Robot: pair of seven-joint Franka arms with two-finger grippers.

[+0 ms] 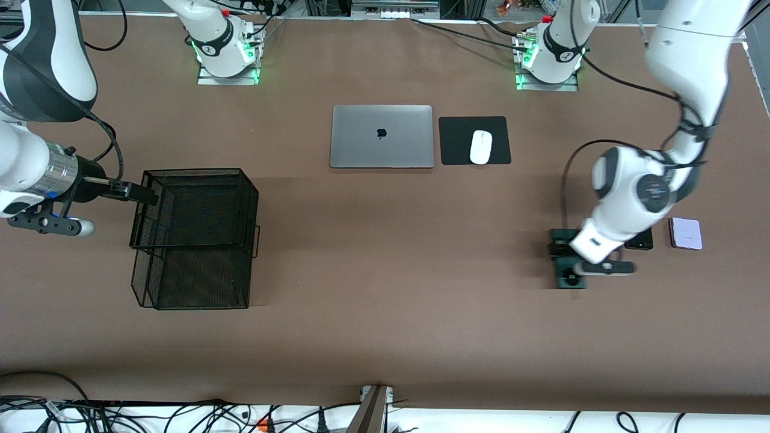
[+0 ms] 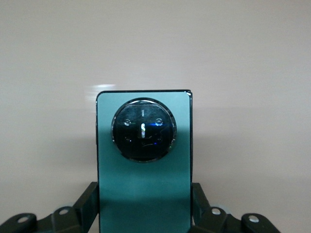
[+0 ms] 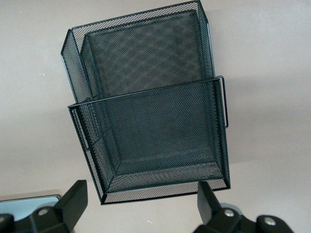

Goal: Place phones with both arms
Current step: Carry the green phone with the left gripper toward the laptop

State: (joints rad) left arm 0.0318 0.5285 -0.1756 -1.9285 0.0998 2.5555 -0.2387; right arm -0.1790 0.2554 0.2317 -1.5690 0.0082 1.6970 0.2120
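Gripping dark green phone (image 2: 144, 194) with left end effector (image 2: 145, 206), fingers (image 2: 87, 201) closed against both long edges, camera ring pointing away from the wrist. Phone low at the surface (image 1: 385, 337), toward the left arm's end from the laptop (image 1: 381, 136). Black phone (image 1: 640, 241) just beside it, mostly hidden under the arm; lilac-white phone (image 1: 686, 233) next along, nearer the surface edge. Right end effector (image 3: 138, 204) fully spread, holding nothing, beside the black mesh basket (image 1: 195, 237) toward the right arm's end. Mouse (image 1: 480, 147) on its pad beside laptop.
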